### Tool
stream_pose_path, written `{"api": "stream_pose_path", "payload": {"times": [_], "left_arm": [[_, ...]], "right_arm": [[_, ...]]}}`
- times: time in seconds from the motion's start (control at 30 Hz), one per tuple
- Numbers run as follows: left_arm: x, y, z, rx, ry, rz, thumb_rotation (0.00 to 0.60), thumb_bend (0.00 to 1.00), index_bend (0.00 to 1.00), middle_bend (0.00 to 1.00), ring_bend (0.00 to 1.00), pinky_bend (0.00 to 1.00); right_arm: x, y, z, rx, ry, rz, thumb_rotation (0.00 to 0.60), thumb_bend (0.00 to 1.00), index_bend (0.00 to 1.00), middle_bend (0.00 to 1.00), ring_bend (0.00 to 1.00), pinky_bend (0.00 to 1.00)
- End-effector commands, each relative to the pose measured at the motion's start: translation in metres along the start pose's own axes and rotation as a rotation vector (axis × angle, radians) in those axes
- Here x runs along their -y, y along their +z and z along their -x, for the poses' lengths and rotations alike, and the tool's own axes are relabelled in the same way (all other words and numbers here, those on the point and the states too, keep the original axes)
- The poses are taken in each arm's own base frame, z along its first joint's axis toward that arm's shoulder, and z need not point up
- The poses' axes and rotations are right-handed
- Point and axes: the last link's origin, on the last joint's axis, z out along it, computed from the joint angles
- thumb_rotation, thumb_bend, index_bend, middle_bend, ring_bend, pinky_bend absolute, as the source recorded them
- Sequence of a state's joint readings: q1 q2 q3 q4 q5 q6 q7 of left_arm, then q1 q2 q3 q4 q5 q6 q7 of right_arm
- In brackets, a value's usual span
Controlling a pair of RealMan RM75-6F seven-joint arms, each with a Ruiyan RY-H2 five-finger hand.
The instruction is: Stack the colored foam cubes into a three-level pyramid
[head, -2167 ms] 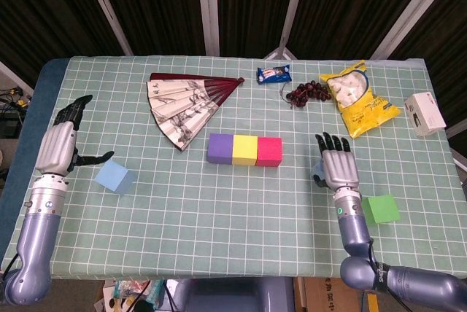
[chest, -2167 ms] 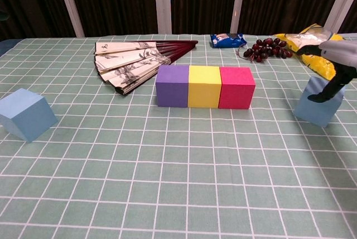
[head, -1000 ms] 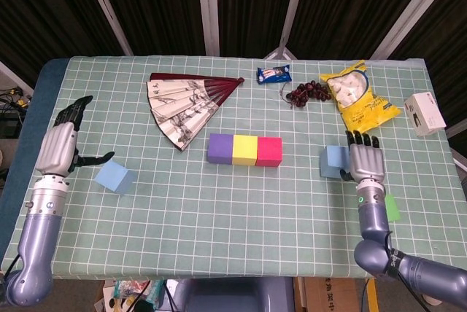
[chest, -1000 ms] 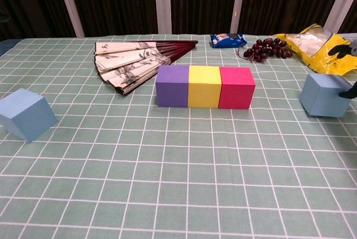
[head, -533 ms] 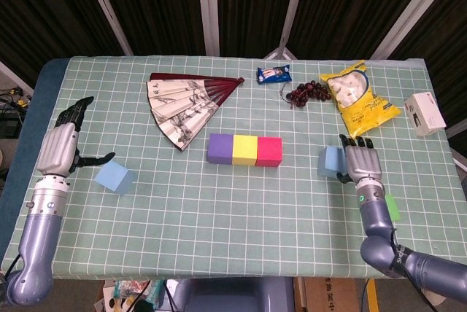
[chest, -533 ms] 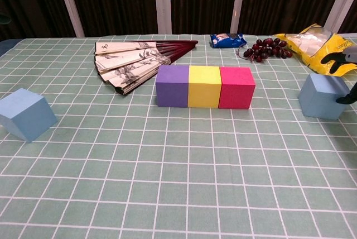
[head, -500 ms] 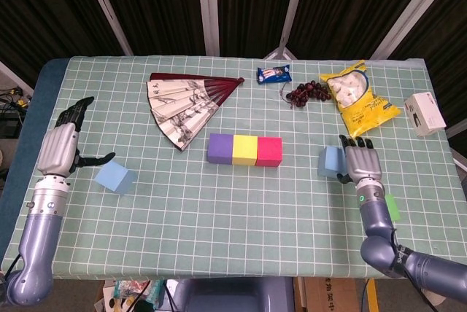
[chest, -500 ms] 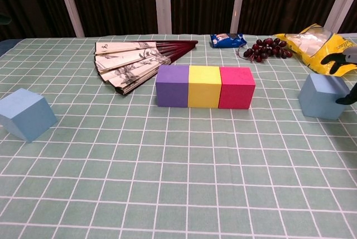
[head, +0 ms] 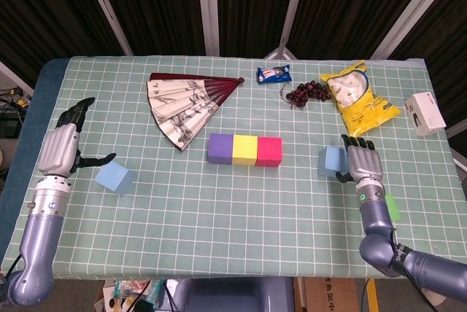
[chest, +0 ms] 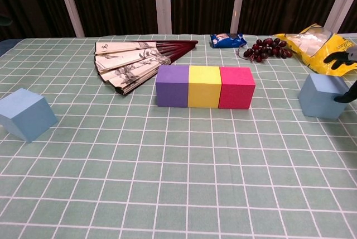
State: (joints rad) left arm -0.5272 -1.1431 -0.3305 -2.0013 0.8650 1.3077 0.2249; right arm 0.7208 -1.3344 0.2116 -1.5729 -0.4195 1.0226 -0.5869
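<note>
Right hand [head: 363, 162] at blue cube [head: 332, 161]

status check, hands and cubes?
Left hand open beside one blue cube. Right hand on other blue cube, grip unclear. Base row set, top clear.

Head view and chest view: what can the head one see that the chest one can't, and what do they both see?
Only the head view shows the left robot hand, fingers apart beside a blue cube, plus a white box and a green cube partly hidden behind the right arm. The chest view shows nothing extra, only the cubes' front faces. Both show the purple cube, yellow cube and pink cube in a row, the fan, grapes, yellow bag, and the right robot hand at the other blue cube.
</note>
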Motion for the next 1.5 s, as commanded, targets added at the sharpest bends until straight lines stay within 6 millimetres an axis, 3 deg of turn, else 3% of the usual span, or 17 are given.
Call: {"api": "stream_pose_path", "payload": {"times": [0.03,0.43,0.6,1.0,1.5], "left_arm": [[0.0,0.0,0.0,0.001,0.002,0.0,0.6,0.07,0.0,0.04,0.06,0.03],[0.0,0.0,0.002,0.006,0.002,-0.002,0.6,0.07,0.0,0.04,0.06,0.03],[0.0,0.0,0.003,0.009,0.004,-0.001,0.6,0.07,0.0,0.04,0.06,0.03],[0.002,0.001,0.003,0.007,0.003,-0.01,0.6,0.07,0.0,0.04,0.06,0.03],[0.002,0.001,0.004,0.007,0.006,-0.01,0.6,0.07,0.0,0.04,0.06,0.03]], "right_arm": [[-0.002,0.003,0.001,-0.015,-0.004,0.009,0.6,0.31,0.0,0.12,0.01,0.0],[-0.003,0.005,-0.002,-0.022,-0.001,0.011,0.6,0.31,0.0,0.12,0.01,0.0],[-0.002,0.006,-0.003,-0.008,-0.016,-0.017,0.6,0.31,0.0,0.2,0.04,0.0],[0.001,0.01,0.001,-0.001,-0.015,-0.041,0.6,0.31,0.0,0.23,0.06,0.0],[0.0,0.013,0.0,-0.015,-0.043,-0.062,0.6,0.43,0.0,0.28,0.1,0.0]]}}
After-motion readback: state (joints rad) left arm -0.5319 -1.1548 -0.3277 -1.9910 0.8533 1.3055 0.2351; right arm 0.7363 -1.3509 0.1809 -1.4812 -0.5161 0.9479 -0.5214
